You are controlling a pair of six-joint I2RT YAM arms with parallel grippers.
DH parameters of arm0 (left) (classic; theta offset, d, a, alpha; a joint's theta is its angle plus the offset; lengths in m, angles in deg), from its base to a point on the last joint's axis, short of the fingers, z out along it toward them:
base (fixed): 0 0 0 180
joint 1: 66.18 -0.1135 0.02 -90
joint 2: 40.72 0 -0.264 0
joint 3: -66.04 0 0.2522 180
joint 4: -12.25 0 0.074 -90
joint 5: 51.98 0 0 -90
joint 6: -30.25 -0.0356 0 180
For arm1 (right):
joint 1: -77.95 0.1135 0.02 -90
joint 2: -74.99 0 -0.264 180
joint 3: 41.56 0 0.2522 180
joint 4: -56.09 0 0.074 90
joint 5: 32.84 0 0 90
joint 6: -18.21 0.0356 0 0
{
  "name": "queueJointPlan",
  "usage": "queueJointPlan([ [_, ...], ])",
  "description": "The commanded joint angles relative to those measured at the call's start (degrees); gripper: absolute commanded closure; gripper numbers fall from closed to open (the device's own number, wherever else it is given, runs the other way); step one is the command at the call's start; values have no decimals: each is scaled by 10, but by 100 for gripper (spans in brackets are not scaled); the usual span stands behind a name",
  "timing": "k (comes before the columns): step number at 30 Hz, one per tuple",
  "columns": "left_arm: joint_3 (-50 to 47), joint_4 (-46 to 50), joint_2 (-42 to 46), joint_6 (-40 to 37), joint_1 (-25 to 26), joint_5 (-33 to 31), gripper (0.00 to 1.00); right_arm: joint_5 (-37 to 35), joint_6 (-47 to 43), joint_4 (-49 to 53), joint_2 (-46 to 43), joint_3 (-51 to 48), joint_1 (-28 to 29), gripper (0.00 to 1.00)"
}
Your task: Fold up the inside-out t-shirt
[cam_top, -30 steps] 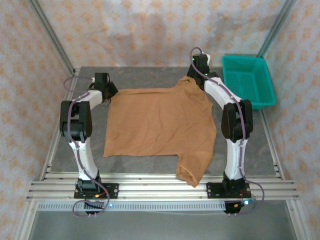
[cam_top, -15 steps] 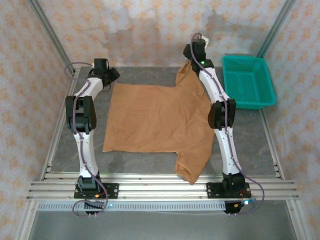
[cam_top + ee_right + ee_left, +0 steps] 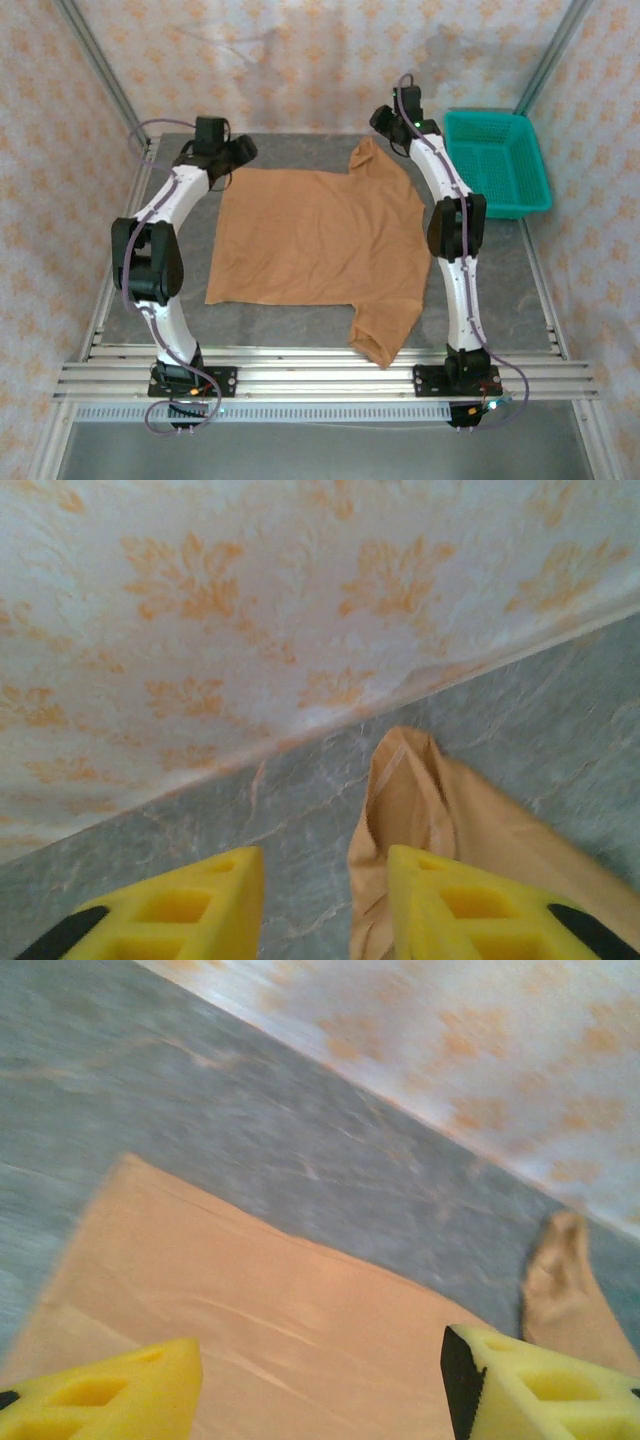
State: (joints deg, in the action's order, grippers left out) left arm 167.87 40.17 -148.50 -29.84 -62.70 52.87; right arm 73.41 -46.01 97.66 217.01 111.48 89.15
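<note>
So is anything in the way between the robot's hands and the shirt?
Nothing visible. The left hand hovers open over a far corner of the t-shirt, the right hand open over its far sleeve.

Blurred t-shirt [image 3: 260, 1310], its near part beyond left wrist view's edge

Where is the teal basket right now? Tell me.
In the top view, the teal basket sits at the far right, just right of the right arm and apart from the t-shirt on its left.
</note>
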Motion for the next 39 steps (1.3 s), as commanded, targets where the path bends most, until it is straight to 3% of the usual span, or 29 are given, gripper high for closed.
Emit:
queueJointPlan([
  [1, -42, -1, -20, 4, 8, 18, 35, 33, 37, 23, 38, 13, 2, 49],
  [11, -79, -26, -32, 24, 11, 14, 37, 16, 146, -5, 114, 35, 3, 45],
  [15, -81, -29, -40, 25, 10, 9, 37, 26, 163, -21, 133, 39, 8, 48],
  [19, -81, -27, -48, 24, 10, 9, 38, 28, 165, -27, 143, 49, 17, 59],
  [25, -83, -29, -57, 23, 11, 11, 39, 18, 161, -23, 145, 62, 22, 59],
  [30, -74, -18, -64, 18, 11, 13, 39, 17, 165, -20, 157, 75, 22, 74],
  [34, -67, -5, -68, 10, 11, 12, 39, 18, 171, -19, 167, 87, 22, 72],
  [39, -64, 4, -69, 10, 10, 9, 40, 20, 179, -24, 177, 98, 22, 97],
])
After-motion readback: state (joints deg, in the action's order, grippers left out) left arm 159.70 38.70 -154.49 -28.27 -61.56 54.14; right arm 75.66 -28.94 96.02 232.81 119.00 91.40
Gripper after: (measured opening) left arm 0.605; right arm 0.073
